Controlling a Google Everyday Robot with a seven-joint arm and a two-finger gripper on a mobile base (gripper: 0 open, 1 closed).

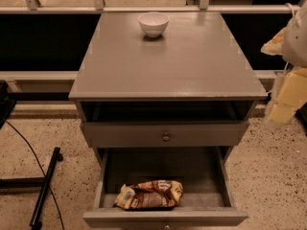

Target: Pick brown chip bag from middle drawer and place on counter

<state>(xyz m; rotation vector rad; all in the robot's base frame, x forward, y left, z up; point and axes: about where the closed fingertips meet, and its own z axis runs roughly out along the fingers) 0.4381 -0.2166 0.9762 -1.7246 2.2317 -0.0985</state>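
Speckled stone floor (273,176) surrounds the cabinet. A black stand leg (45,186) and a cable lie on it at left, well apart from your reach path.

Nearest you, the gripper (289,97) hangs at the right edge of view, higher than the cabinet top and off to its side, touching nothing. It is spread wide. Out there it leaves your view down into the drawers unblocked. The pick is not yet begun.

Middle drawer (165,218) stands pulled out toward you, so its inside is open from above. Brown chip bag (149,194) lies flat on the drawer floor with its long side across. It sits up against the front wall, roughly centred and apart from both side walls. You have room at either end, but the front wall crowds it, so I'd judge a descent from above works best. The bag is crinkled and glossy and will likely slip or crush, so pinch it mid-body.

Upper drawer (206,134) is shut, its round knob (166,137) showing, so it does not overhang the bag.

Counter (168,71) comes next, flat grey, with broad bare area toward you. White bowl (153,23) sits near the far edge, centred, so set the bag down short of it. Metal railing (144,8) runs behind the cabinet.
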